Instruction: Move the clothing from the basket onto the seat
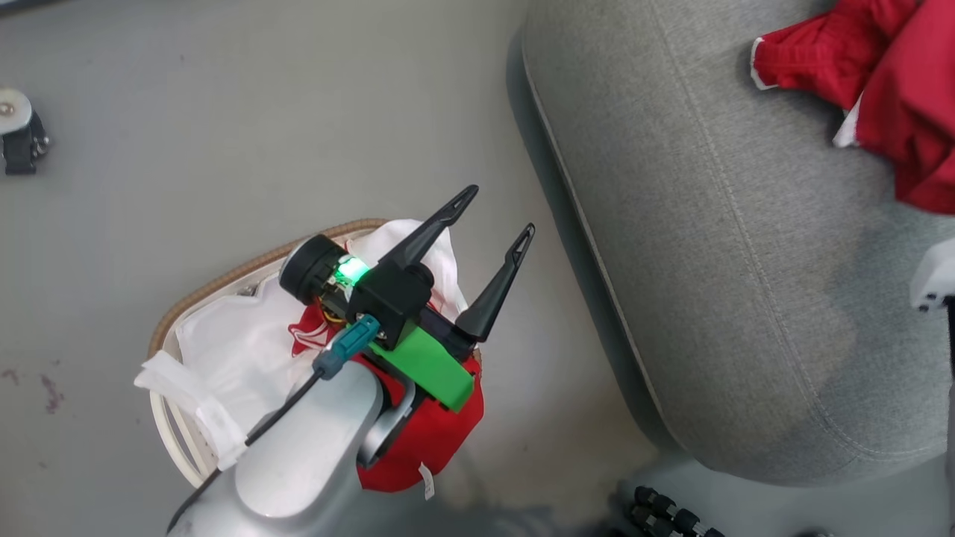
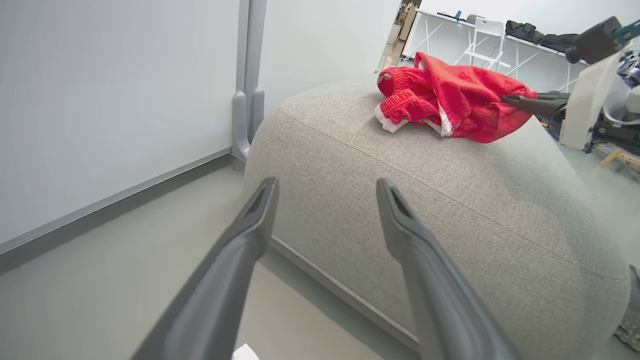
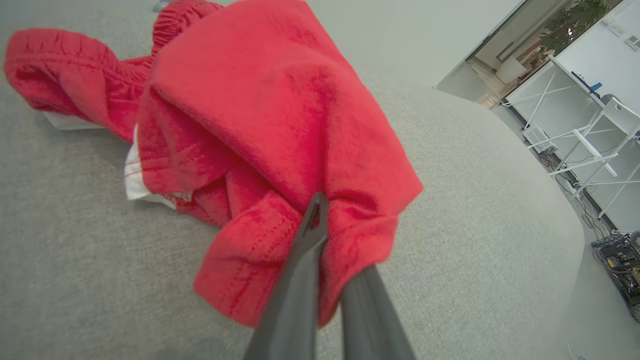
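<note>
- Clothing (image 1: pixel 895 89), red with white trim, lies bunched on the seat (image 1: pixel 709 261), at the upper right of the head view.
- The right gripper (image 3: pixel 322 210) is pinched tight on a fold at the edge of that bunch. The red cloth drapes over its fingertips, and the rest of the piece rests on the grey cushion.
- From the left wrist view, the same bunch sits on top of the seat towards its far side, with the right gripper's dark fingers reaching into its right edge.
- A second red piece (image 1: pixel 425 440) is in the basket (image 1: pixel 224 287). It is heaped at the end nearest the seat and hangs over the rim there, and a white tag shows at its lower edge.
- A white liner (image 1: pixel 231 350) fills the other end of the basket and folds out over the rim.
- The left gripper (image 1: pixel 500 209) hovers above the basket with its fingers spread wide and nothing between them. They point towards the seat.
- The basket stands on the grey floor (image 1: pixel 224 149), near the seat's rounded corner but apart from it.
- The seat's stitched seam runs along its front edge.
</note>
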Controlling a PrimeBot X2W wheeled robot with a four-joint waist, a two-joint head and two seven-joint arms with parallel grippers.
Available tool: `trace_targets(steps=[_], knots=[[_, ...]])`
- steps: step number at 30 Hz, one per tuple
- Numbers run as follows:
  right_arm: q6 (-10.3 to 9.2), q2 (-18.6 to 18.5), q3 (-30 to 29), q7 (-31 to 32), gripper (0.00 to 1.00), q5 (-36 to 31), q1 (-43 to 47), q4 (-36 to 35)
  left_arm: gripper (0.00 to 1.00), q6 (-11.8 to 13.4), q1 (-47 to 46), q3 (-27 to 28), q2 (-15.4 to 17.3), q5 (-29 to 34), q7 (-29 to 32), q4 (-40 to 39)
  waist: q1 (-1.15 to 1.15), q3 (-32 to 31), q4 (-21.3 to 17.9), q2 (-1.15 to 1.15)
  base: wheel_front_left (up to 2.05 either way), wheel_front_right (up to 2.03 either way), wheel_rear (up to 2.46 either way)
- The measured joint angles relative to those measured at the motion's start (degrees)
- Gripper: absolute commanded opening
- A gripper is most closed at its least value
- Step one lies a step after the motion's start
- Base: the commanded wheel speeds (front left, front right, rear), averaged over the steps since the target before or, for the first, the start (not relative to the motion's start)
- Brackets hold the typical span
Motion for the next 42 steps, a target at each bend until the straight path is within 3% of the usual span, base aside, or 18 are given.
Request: trace_targets(steps=[11,21,32,42], knots=[[0.00,3.0,-0.2,0.0,1.00,2.8,9.7,-6.9,1.00,0.0,4.1,1.3,-3.0,-0.2,0.0,0.3,-0.01,-7.0,-0.6,0.00,0.00,0.00,0.00],[0.00,3.8,9.6,0.0,1.00,7.8,13.2,-13.4,1.00,0.0,9.1,4.2,-5.2,0.4,0.0,0.7,-0.01,-14.1,1.1,0.00,0.00,0.00,0.00],[0.00,5.8,17.5,0.0,1.00,13.3,13.4,-15.6,1.00,0.1,13.8,14.4,-7.0,5.1,0.0,2.4,-0.01,-19.1,7.5,0.00,0.00,0.00,0.00],[0.00,7.0,21.9,0.0,1.00,15.2,16.7,-14.7,1.00,0.5,18.9,27.0,-7.3,7.5,0.0,4.3,-0.01,-22.1,13.7,0.00,0.00,0.00,0.00]])
